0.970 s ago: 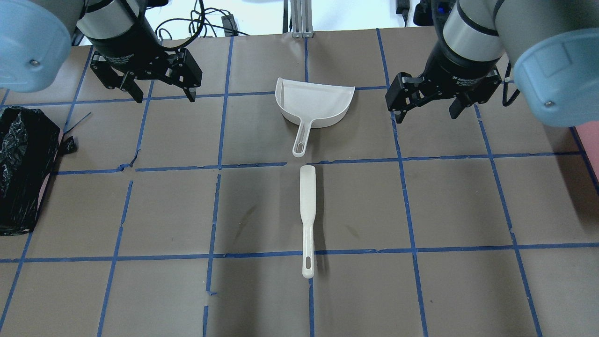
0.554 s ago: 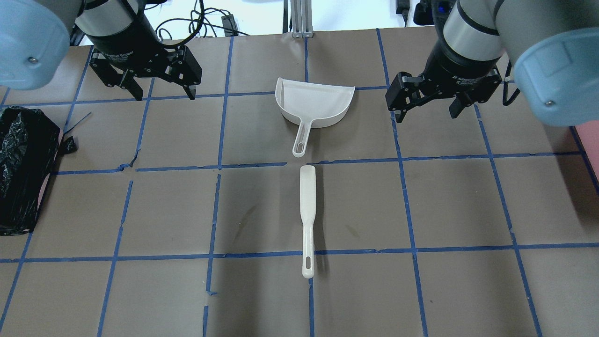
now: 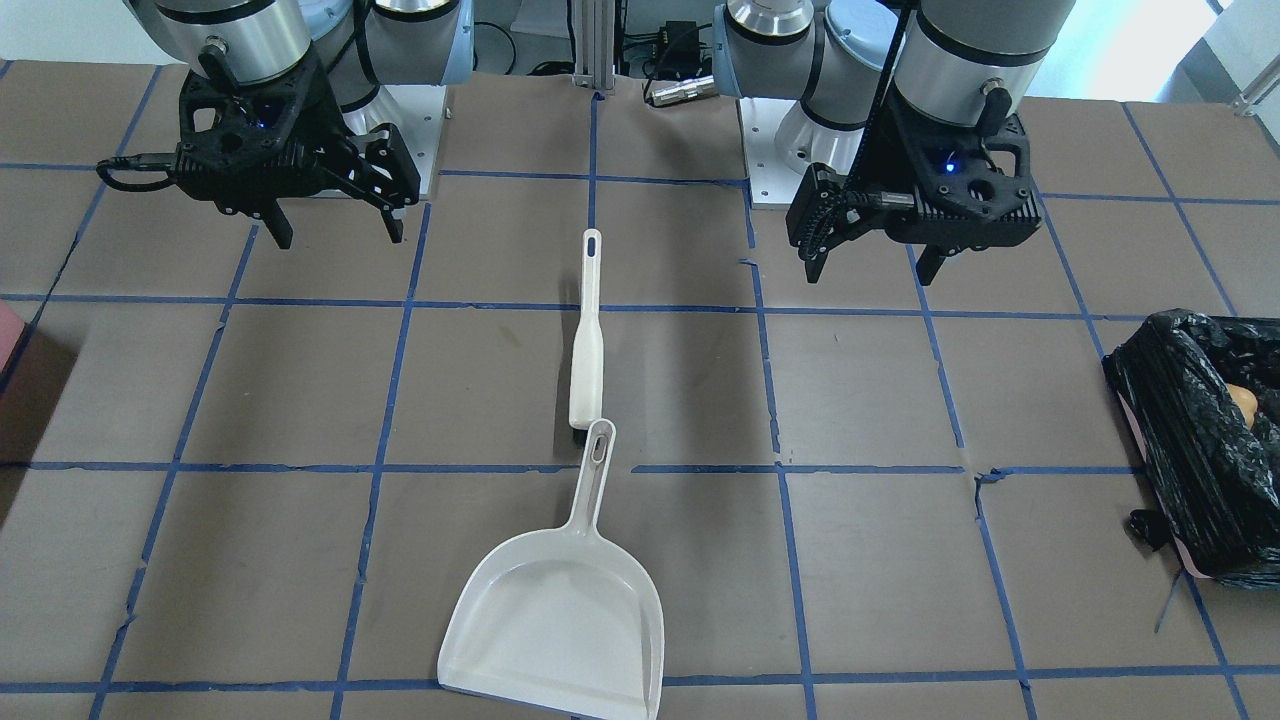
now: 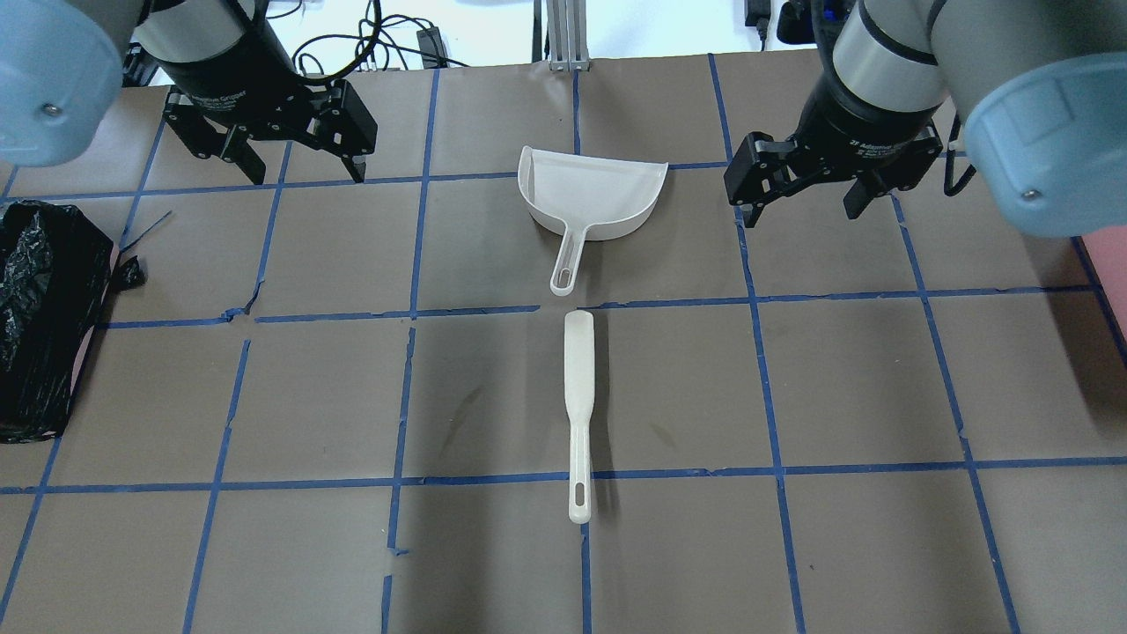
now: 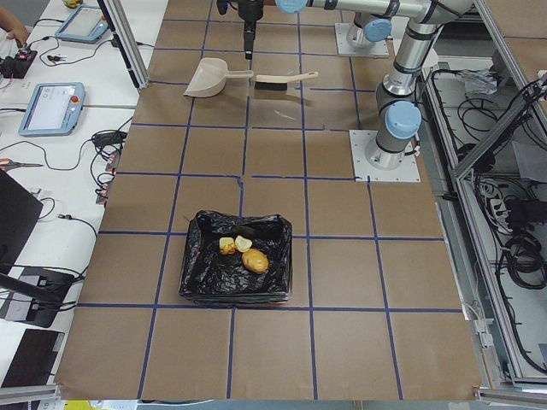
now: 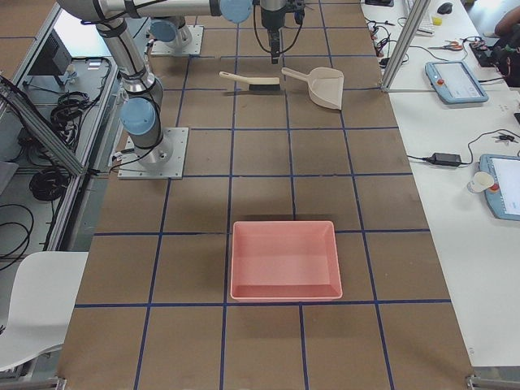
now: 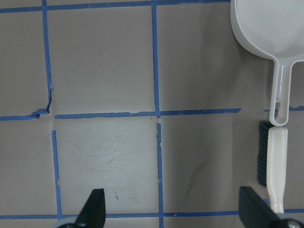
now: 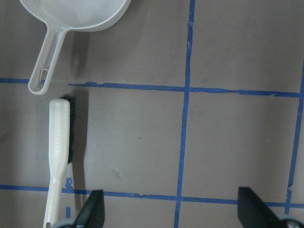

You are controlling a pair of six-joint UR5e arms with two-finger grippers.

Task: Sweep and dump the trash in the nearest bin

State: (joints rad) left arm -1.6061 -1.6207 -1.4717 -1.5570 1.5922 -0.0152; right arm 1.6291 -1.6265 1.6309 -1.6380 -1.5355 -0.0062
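The brown paper surface [image 4: 845,379], gridded in blue tape, is mostly bare. A crinkled glossy black-bagged bin [image 5: 198,256] sits at its left end. The left end effector [image 4: 307,174] and right end effector [image 4: 800,214] hang splayed, empty. A smooth white plastic dustpan [image 4: 592,198] and slim white brush [image 4: 578,387] lie handle-to-head. The trash [image 5: 255,260], one brown lump and two pale chunks, rests inside the bin.

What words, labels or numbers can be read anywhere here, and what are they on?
"2F Adaptive Gripper": small white print on the body of the right pincer, only just legible.
"Adaptive Gripper": the same print on the left pincer, its start hidden.
The screens on the side tables: too small to read.
The dustpan, brush and bin: no text visible.
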